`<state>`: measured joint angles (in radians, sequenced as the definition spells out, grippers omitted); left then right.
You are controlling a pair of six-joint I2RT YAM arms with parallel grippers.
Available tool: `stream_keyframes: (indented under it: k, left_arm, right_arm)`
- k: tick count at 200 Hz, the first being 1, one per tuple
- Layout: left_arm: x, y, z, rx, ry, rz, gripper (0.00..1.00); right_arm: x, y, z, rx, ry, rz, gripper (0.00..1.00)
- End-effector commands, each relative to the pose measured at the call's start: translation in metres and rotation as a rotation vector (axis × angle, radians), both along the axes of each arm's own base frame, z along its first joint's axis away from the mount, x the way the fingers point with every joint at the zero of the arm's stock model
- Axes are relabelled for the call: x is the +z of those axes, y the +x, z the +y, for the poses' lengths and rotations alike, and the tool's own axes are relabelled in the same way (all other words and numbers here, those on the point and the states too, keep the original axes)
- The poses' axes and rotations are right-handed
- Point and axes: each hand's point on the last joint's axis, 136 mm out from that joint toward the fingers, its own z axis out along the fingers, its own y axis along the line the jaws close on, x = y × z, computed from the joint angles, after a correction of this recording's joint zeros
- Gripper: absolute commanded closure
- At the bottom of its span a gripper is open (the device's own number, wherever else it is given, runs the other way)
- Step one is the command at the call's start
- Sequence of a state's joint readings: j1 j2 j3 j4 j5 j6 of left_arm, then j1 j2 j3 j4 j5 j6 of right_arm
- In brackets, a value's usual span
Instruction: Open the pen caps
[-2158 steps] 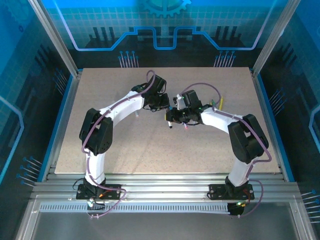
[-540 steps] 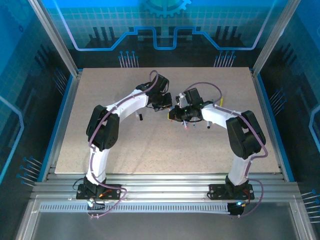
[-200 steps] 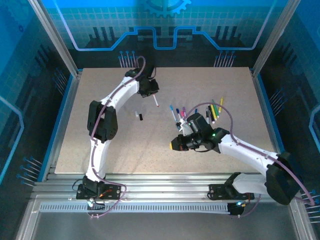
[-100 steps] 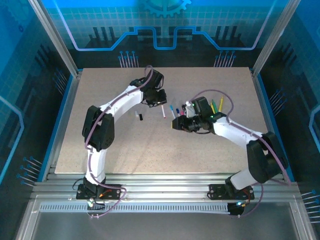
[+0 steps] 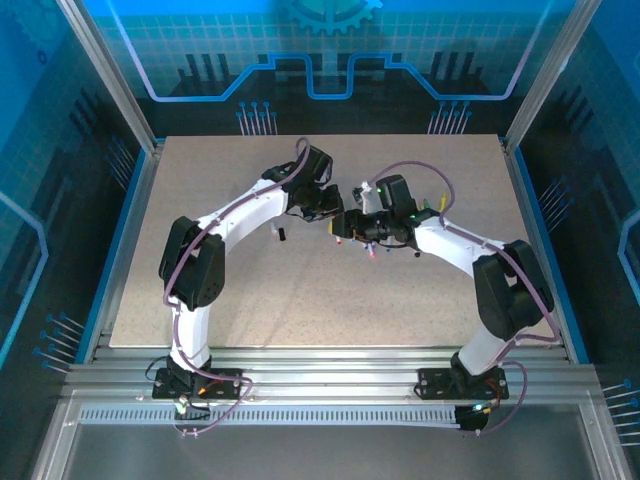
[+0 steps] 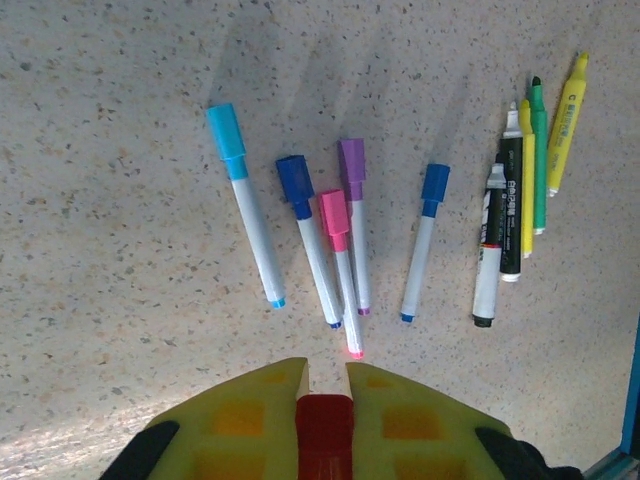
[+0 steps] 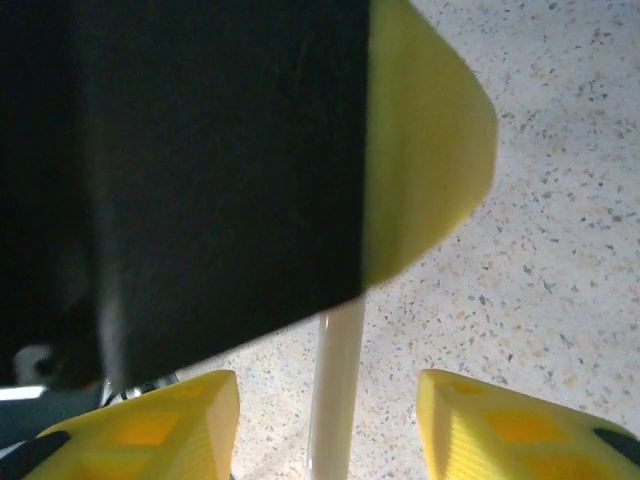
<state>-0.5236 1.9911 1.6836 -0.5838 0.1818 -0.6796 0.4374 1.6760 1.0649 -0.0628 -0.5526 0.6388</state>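
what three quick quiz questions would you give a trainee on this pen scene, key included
1. True or false: the left pincer is shut on a red piece.
2. Which cap colour lies between the dark blue cap and the purple cap? A pink, B green, C black.
3. Fill in: the pen barrel running between the right pincer's open fingers is ____.

Key
1. True
2. A, the pink cap
3. white
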Motion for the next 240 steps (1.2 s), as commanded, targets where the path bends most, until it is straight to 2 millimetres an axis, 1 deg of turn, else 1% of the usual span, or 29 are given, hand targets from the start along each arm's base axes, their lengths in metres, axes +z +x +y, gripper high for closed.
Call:
stream_keyframes:
  k: [1, 9, 18, 46, 52, 57, 62, 67, 72, 73, 74, 76, 82, 87, 93, 98, 106, 116, 125, 140, 151, 165, 178, 185, 205, 208, 213, 221, 240]
  left_arm:
    - [0.016, -0.004, -0.007, -0.016, -0.040, -0.016, 1.00]
    - [0.016, -0.005, -0.006, -0.016, -0.038, -0.014, 1.00]
    - [0.014, -0.005, -0.005, -0.013, -0.031, -0.014, 1.00]
    - [0.007, -0.003, -0.001, 0.000, -0.014, -0.010, 1.00]
    - [0.005, 0.002, 0.004, 0.015, 0.002, -0.017, 1.00]
    - [0.004, 0.010, 0.011, 0.035, 0.026, -0.032, 1.00]
    - [0.002, 0.023, 0.025, 0.075, 0.059, -0.046, 1.00]
    - [-0.002, 0.039, 0.043, 0.130, 0.089, -0.052, 1.00]
    - [-0.010, 0.058, 0.059, 0.181, 0.099, -0.044, 1.00]
    - [-0.006, 0.062, 0.062, 0.193, 0.093, -0.049, 1.00]
    - [-0.010, 0.066, 0.065, 0.202, 0.094, -0.042, 1.00]
    - [-0.015, 0.073, 0.069, 0.215, 0.085, -0.029, 1.00]
    - [-0.019, 0.092, 0.081, 0.253, 0.048, -0.002, 1.00]
    - [-0.019, 0.104, 0.085, 0.270, 0.023, 0.008, 1.00]
    - [-0.013, 0.115, 0.085, 0.282, 0.005, -0.007, 1.00]
    - [-0.007, 0.121, 0.081, 0.276, -0.004, -0.027, 1.00]
    - [0.003, 0.124, 0.068, 0.250, -0.010, -0.048, 1.00]
    - [0.014, 0.122, 0.054, 0.220, -0.003, -0.070, 1.00]
    - [0.017, 0.117, 0.044, 0.197, 0.000, -0.072, 1.00]
    - [0.016, 0.108, 0.038, 0.185, -0.024, -0.053, 1.00]
    - [0.020, 0.102, 0.031, 0.163, -0.076, -0.049, 1.00]
    - [0.032, 0.092, 0.021, 0.138, -0.130, -0.052, 1.00]
    - [0.043, 0.081, 0.016, 0.102, -0.123, -0.069, 1.00]
    - [0.047, 0.075, 0.014, 0.079, -0.115, -0.071, 1.00]
    - [0.051, 0.057, 0.013, 0.031, -0.097, -0.065, 1.00]
    - [0.051, 0.054, 0.013, 0.027, -0.094, -0.062, 1.00]
    - [0.050, 0.049, 0.013, 0.019, -0.091, -0.060, 1.00]
    - [0.049, 0.042, 0.014, 0.009, -0.088, -0.054, 1.00]
    - [0.046, 0.025, 0.012, -0.014, -0.087, -0.041, 1.00]
  right_arm:
    - [0.011, 0.009, 0.011, 0.014, 0.049, -0.015, 0.65]
    - [0.010, 0.012, 0.012, 0.009, 0.051, -0.011, 0.86]
    - [0.007, 0.014, 0.013, 0.006, 0.050, -0.001, 1.00]
    - [0.002, 0.014, 0.020, 0.017, 0.078, 0.025, 1.00]
    - [0.001, 0.011, 0.022, 0.026, 0.089, 0.038, 1.00]
    - [0.000, 0.005, 0.024, 0.037, 0.094, 0.064, 1.00]
    - [0.001, -0.007, 0.026, 0.055, 0.107, 0.091, 1.00]
    - [0.005, -0.024, 0.031, 0.090, 0.134, 0.114, 1.00]
    - [0.009, -0.046, 0.033, 0.119, 0.149, 0.133, 1.00]
    - [0.010, -0.050, 0.033, 0.122, 0.149, 0.134, 1.00]
    - [0.011, -0.054, 0.033, 0.124, 0.149, 0.134, 1.00]
    - [0.011, -0.063, 0.033, 0.129, 0.143, 0.139, 1.00]
    - [0.016, -0.092, 0.030, 0.154, 0.132, 0.128, 1.00]
    - [0.017, -0.115, 0.028, 0.178, 0.119, 0.127, 1.00]
    - [0.018, -0.134, 0.024, 0.184, 0.110, 0.125, 1.00]
    - [0.018, -0.142, 0.018, 0.166, 0.110, 0.131, 1.00]
    - [0.022, -0.149, 0.013, 0.154, 0.139, 0.135, 1.00]
    - [0.023, -0.146, 0.008, 0.134, 0.149, 0.134, 1.00]
    - [0.024, -0.142, 0.008, 0.136, 0.155, 0.136, 1.00]
    - [0.024, -0.136, 0.015, 0.159, 0.158, 0.150, 1.00]
    - [0.018, -0.130, 0.017, 0.151, 0.136, 0.160, 1.00]
    - [0.008, -0.116, 0.008, 0.108, 0.057, 0.143, 1.00]
    - [0.011, -0.097, 0.002, 0.087, 0.065, 0.118, 1.00]
    - [0.015, -0.085, -0.001, 0.070, 0.069, 0.098, 0.89]
    - [0.020, -0.058, -0.014, 0.016, 0.076, 0.045, 0.66]
    - [0.031, -0.050, -0.013, 0.012, 0.091, 0.015, 0.63]
    - [0.035, -0.043, -0.014, 0.007, 0.094, 0.002, 0.59]
    - [0.035, -0.036, -0.017, 0.005, 0.088, -0.003, 0.54]
    - [0.036, -0.021, -0.017, 0.012, 0.079, -0.013, 0.51]
